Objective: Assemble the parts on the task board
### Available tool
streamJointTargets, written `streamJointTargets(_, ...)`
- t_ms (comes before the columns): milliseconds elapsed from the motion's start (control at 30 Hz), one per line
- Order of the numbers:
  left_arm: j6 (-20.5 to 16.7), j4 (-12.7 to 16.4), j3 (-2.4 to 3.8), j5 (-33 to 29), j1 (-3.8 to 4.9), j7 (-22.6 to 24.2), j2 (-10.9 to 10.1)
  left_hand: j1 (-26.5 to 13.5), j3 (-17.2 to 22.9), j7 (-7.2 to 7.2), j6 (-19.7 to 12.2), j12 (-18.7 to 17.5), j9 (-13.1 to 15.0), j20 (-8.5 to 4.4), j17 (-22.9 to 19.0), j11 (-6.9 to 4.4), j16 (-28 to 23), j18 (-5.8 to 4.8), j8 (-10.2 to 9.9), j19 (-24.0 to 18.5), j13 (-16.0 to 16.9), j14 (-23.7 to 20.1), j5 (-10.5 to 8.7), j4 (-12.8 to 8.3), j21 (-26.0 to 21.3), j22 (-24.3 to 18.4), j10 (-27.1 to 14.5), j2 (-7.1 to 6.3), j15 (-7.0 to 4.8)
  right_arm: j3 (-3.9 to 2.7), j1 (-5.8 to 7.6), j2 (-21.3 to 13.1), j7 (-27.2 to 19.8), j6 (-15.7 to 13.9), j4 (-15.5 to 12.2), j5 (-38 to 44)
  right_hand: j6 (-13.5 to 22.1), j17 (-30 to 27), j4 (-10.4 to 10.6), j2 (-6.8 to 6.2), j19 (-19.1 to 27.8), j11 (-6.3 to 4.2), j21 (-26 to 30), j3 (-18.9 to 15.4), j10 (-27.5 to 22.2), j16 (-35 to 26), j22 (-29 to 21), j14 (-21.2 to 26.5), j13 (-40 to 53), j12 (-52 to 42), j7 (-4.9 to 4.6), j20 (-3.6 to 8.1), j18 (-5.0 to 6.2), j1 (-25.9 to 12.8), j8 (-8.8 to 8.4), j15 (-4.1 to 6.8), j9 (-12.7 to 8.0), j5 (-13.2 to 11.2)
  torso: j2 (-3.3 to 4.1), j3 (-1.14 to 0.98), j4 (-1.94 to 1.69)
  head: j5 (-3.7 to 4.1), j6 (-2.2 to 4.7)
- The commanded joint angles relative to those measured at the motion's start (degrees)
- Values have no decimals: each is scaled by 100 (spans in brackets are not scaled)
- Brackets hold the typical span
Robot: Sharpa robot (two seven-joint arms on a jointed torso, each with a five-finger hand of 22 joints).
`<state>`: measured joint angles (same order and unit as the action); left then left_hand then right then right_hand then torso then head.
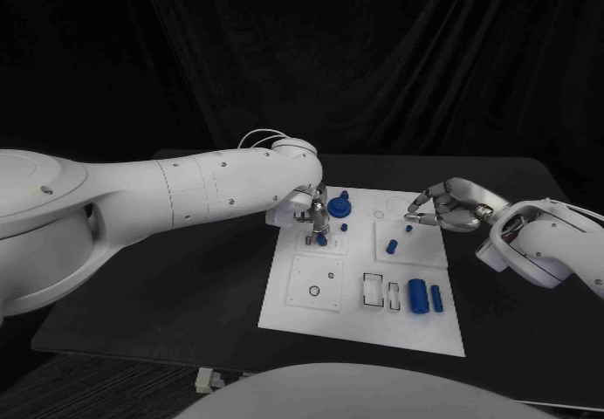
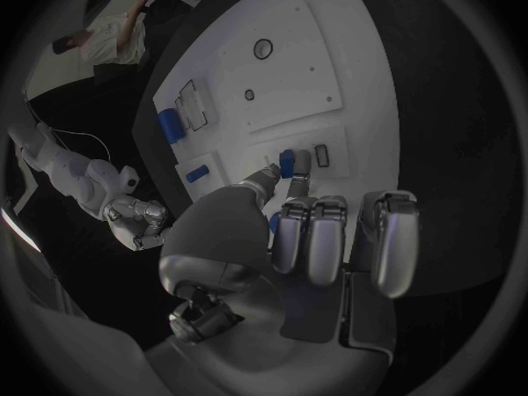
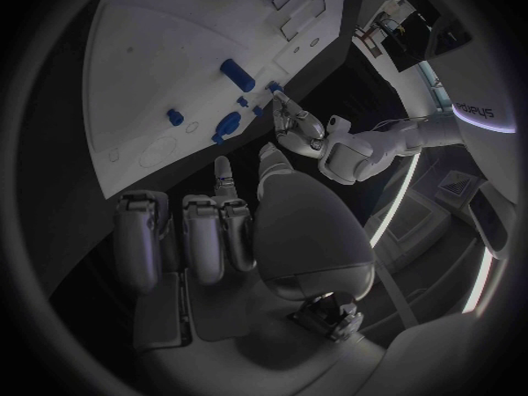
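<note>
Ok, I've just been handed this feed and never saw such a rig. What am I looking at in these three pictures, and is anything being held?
It is a robot with two white arms, each ending in a silver hand. One picture looks down from its head; the two round ones come from cameras at each wrist. On the black table lies a white plate, the task board, with small blue parts on it. The left hand is above the board with a small blue piece at its fingertips; whether it grips it is unclear. The right hand hovers, holding nothing.
</note>
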<state>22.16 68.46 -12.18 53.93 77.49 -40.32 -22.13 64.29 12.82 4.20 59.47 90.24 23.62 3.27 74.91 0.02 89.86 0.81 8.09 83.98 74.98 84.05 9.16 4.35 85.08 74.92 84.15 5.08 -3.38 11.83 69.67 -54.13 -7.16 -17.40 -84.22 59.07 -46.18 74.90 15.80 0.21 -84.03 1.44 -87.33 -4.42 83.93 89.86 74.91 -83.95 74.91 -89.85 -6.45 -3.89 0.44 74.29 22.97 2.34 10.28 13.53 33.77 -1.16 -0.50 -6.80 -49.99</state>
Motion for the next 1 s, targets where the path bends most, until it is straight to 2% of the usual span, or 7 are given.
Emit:
streamJointTargets(33,-94,1,4,-7,-13,-274,3,8,-11,6,32,-24,11,-47,1509,-36,14,90,20,252,1502,595,-31,16,-36,875,585,-45,-26,-2,-15,-10,38,-31,-12,1,29,1510,1,15,-420,37,32,-40,607,14,1383,-605,1509,-15,-16,-46,50,64,5,-43,8,25,-5,-1,2,1,-1)
streamJointTargets(1000,-153,-1,4,-7,-55,-272,28,-8,-15,5,29,-24,26,-55,1509,-40,14,104,22,224,1502,595,-52,43,-83,823,585,-36,-32,-2,-24,-21,32,-50,-21,1,29,1510,1,15,-415,38,41,-44,607,14,1379,-605,1509,-15,-17,-47,52,70,5,-44,9,36,10,3,-2,-6,-1)
